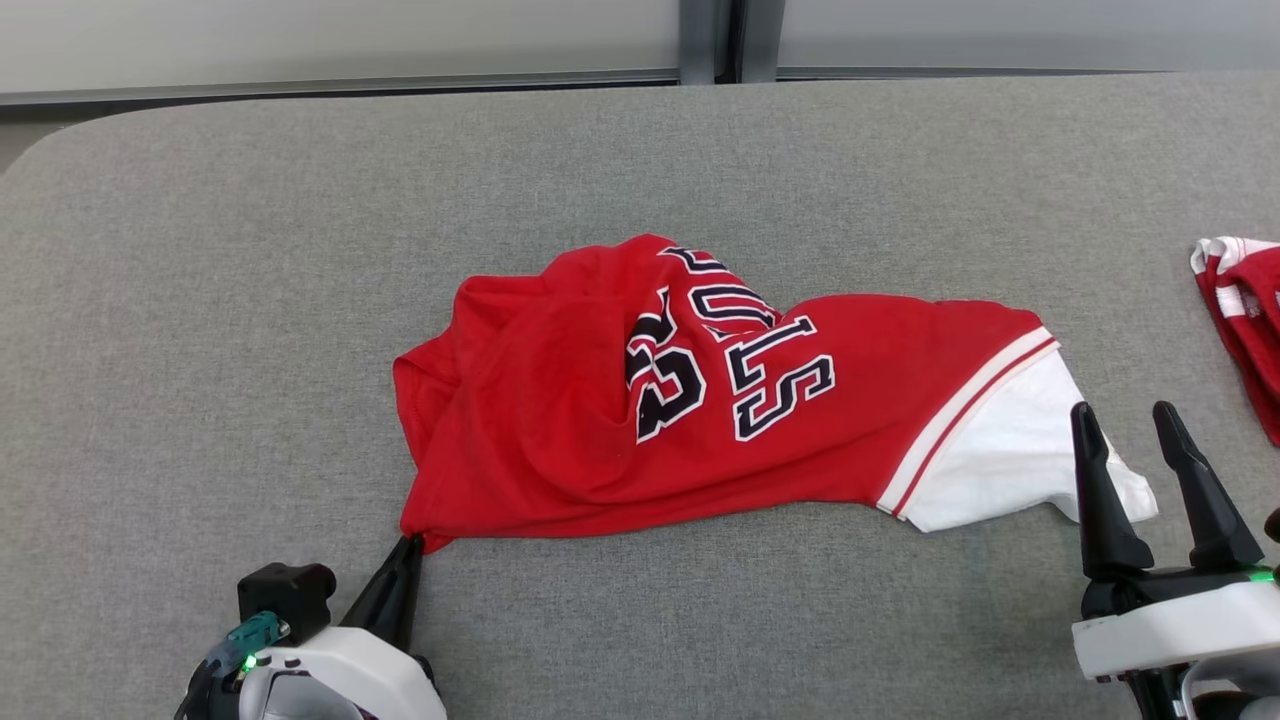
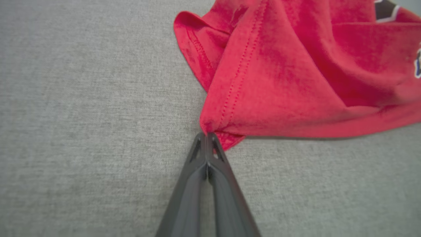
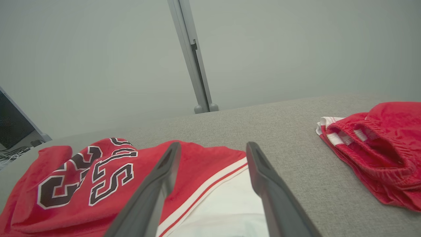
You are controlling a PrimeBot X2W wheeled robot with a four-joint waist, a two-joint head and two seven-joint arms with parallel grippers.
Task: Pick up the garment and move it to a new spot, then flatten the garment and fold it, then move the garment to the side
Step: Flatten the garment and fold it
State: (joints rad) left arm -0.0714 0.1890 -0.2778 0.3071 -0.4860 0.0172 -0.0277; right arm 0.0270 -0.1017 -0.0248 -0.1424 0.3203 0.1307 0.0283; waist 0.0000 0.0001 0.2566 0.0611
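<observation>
Head view is giving me the gray cloth-covered table (image 1: 200,300) running edge to edge, and the garment (image 1: 560,440) is lying crumpled near its middle. It is a red jersey with black, white-edged lettering and a 23, and its white sleeve (image 1: 1010,450), trimmed in red and white stripes, is pointing toward my right. Folds are swallowing part of the lettering, so I am not reading the full word. A second red-and-white garment (image 1: 1245,320) is sitting well apart at the right, cut off by the frame edge. My left gripper (image 1: 412,545) is pinching the jersey's near left hem corner, fingers pressed together. My right gripper (image 1: 1122,408) is standing with fingers spread wide, holding nothing, just at the sleeve's end.
</observation>
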